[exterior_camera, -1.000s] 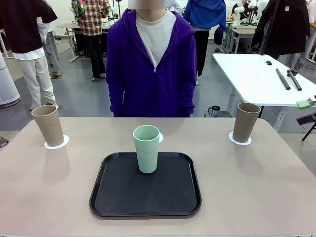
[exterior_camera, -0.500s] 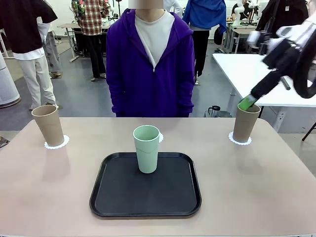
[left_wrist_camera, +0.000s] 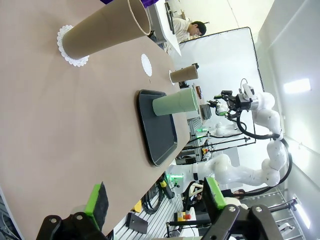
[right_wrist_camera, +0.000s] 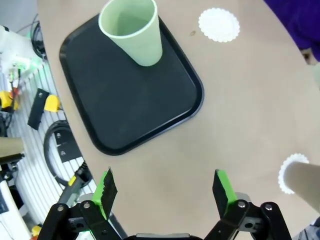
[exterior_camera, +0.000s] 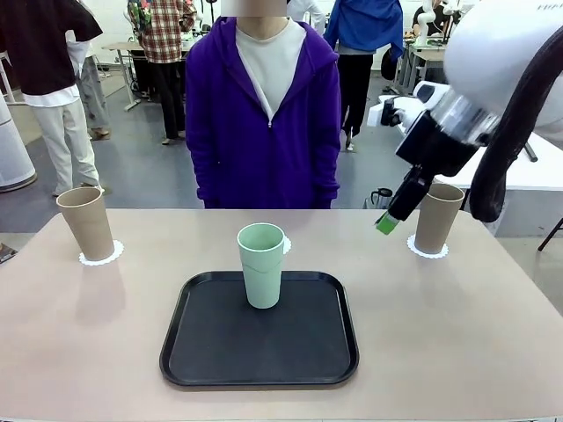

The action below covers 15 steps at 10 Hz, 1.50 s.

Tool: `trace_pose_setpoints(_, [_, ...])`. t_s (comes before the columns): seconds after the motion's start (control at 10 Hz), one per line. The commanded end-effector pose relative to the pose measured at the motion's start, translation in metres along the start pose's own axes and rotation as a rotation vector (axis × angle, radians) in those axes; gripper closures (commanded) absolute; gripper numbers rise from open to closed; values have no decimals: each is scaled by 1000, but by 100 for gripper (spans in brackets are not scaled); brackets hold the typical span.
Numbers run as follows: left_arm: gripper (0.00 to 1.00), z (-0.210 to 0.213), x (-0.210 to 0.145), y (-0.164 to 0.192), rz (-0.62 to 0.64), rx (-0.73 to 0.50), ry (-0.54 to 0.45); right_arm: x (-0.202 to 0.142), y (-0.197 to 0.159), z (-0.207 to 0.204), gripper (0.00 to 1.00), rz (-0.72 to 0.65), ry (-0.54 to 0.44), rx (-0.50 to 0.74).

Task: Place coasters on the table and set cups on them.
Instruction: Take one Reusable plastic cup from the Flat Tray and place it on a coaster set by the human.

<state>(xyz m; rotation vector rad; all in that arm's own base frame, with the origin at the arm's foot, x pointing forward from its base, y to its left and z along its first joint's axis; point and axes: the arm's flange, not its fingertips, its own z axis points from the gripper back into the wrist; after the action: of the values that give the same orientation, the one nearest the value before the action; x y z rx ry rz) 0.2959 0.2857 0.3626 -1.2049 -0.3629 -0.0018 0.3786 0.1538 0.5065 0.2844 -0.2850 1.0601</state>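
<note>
— So, the table (exterior_camera: 88, 334) first: what's on it?

— A black tray (exterior_camera: 259, 369) in the middle, toward our side, with the green cup (exterior_camera: 261, 264) standing upright on it. The left brown cup (exterior_camera: 85, 221) and the right brown cup (exterior_camera: 437, 215) each sit on a lacy coaster (exterior_camera: 104, 256) already.

— Which arm is nearer the green one?

— The right gripper (right_wrist_camera: 164, 185), I'd say. It hangs above the table just beside the right brown cup, jaws spread wide with nothing between them. The green cup lies to its left and a bit toward us, long axis straight up, so a sideways grab suits. The left gripper (left_wrist_camera: 154, 192) is also wide open and empty, off at the table's left end.

— And where does the cup go?

— Onto the bare coaster (right_wrist_camera: 219, 24), just behind it, past the tray's far edge.
</note>
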Motion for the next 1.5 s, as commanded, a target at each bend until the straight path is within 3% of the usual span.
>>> trace_pose_setpoints(0.0, [0, 2, -1, -1, -2, 0, -10, -4, -13, -19, 0, 5, 24, 14])
trace_pose_setpoints(0.1, [0, 2, -1, -1, -2, 0, -10, 0, 0, 0, 0, 0, 0, 0])
trace_pose_setpoints(0.8, [0, 2, -1, -1, -2, 0, -10, 1, -1, 1, 0, 8, -21, 2])
trace_pose_setpoints(0.9, [0, 2, -1, -1, -2, 0, -10, 1, -7, -8, 0, 197, -257, 149])
trace_pose_setpoints(1.1, [0, 2, -1, -1, -2, 0, -10, 1, -7, -30, 0, 371, -559, 309])
trace_pose_setpoints(1.4, [0, 2, -1, -1, -2, 0, -10, -9, -17, -48, 0, 446, -842, 350])
